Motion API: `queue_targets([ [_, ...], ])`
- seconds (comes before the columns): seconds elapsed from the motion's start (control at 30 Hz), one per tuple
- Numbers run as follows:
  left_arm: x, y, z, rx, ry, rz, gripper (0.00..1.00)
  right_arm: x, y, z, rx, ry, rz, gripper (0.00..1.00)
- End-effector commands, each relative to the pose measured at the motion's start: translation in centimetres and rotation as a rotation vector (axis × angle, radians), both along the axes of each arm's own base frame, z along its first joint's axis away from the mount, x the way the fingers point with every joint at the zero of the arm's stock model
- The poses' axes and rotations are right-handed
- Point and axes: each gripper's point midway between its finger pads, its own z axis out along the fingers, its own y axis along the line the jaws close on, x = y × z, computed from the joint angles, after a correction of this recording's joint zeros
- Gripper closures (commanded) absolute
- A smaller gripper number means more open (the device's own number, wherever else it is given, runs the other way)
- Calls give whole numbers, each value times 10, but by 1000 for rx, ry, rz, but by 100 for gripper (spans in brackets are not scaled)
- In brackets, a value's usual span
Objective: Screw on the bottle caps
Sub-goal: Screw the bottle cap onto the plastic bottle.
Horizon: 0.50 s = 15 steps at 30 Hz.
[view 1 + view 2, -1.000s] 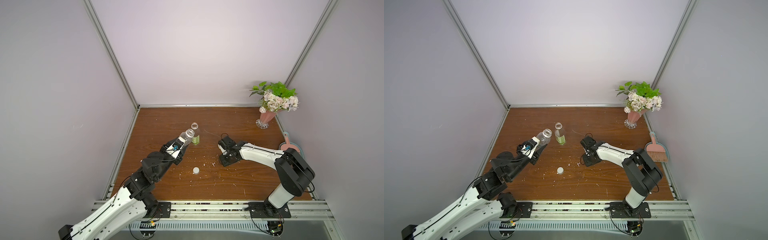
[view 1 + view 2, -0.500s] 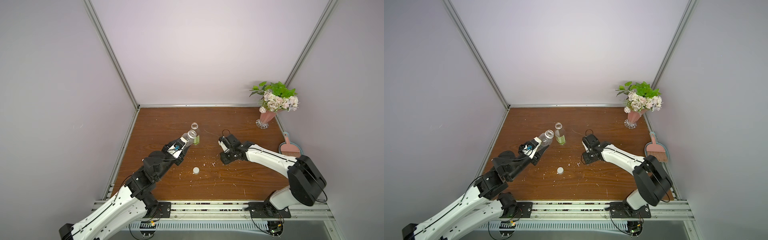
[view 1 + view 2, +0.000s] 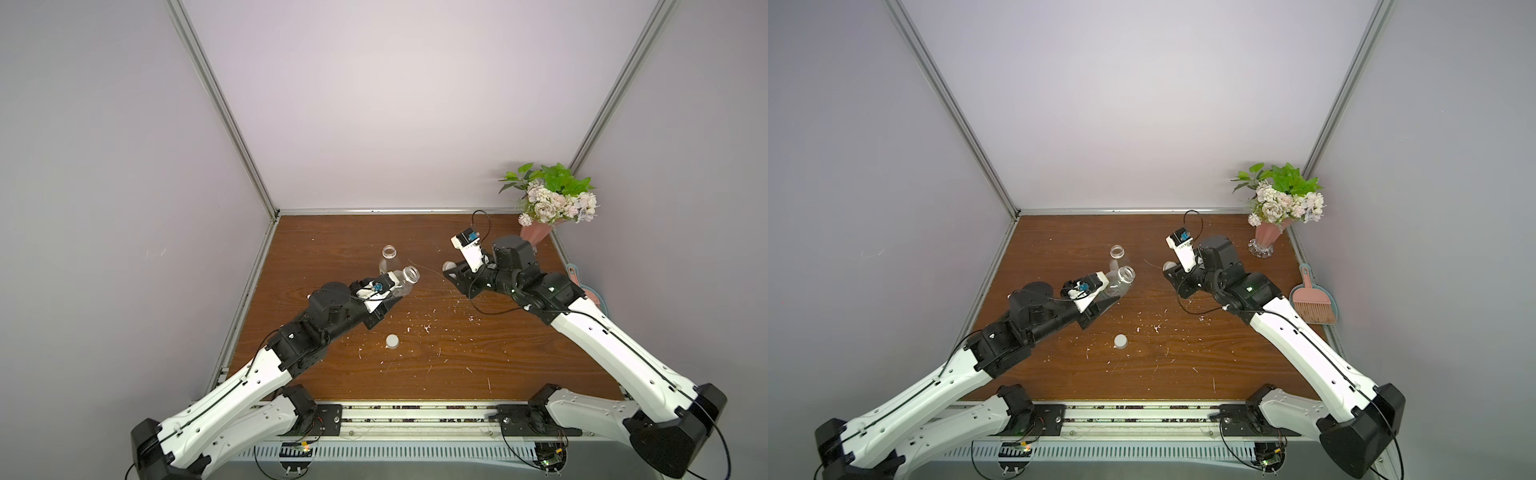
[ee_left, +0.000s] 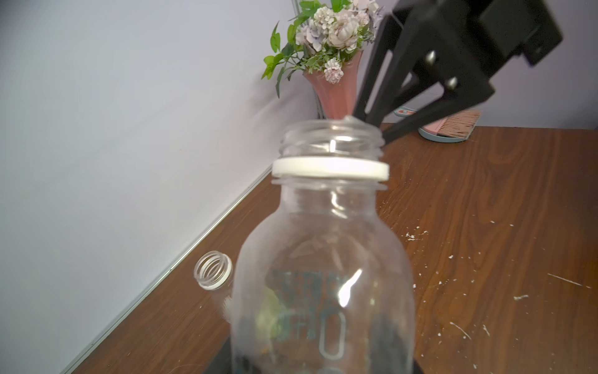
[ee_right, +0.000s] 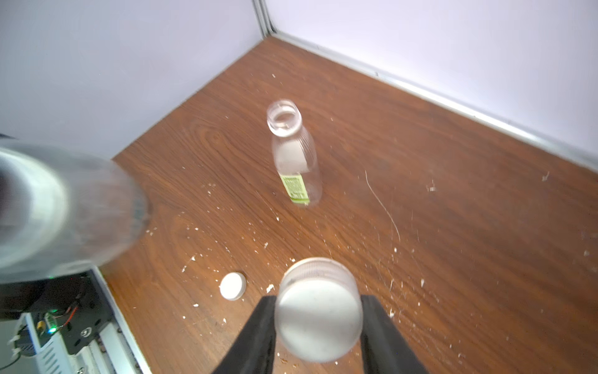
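My left gripper (image 3: pixel 388 297) is shut on the body of the nearly bare clear bottle (image 3: pixel 405 280) (image 4: pixel 323 275). It holds the bottle tilted above the table, with the open mouth towards the right arm. My right gripper (image 3: pixel 451 270) (image 5: pixel 318 304) is shut on a white bottle cap (image 5: pixel 318 311) (image 3: pixel 1169 266), held in the air a short way from that mouth. The second cap (image 3: pixel 392 340) (image 5: pixel 232 285) lies flat on the table (image 3: pixel 519 353). The bottle with the yellow-green label (image 3: pixel 389 259) (image 5: pixel 293 155) stands upright and uncapped behind the left gripper.
A pink vase of flowers (image 3: pixel 536 232) stands in the back right corner. A pink brush in a dustpan (image 3: pixel 1312 303) lies by the right wall. White crumbs (image 3: pixel 426 328) are scattered over the middle of the table. Walls close off three sides.
The right arm has lifted the cap off the table and brought it towards the held bottle's mouth. The left arm has moved the bottle slightly right.
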Motion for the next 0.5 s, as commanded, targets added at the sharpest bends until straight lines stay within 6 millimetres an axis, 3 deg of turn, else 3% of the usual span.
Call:
queue_targets([
  [0.0, -12, -13, 1, 9, 32, -107, 99, -30, 6, 44, 41, -106, 168, 94],
  [0.27, -24, -26, 8, 17, 44, -207, 99, -74, 12, 80, 107, -205, 381, 92],
  [0.47, -36, -40, 14, -16, 55, -285, 99, -91, 22, 64, 87, -133, 517, 92],
])
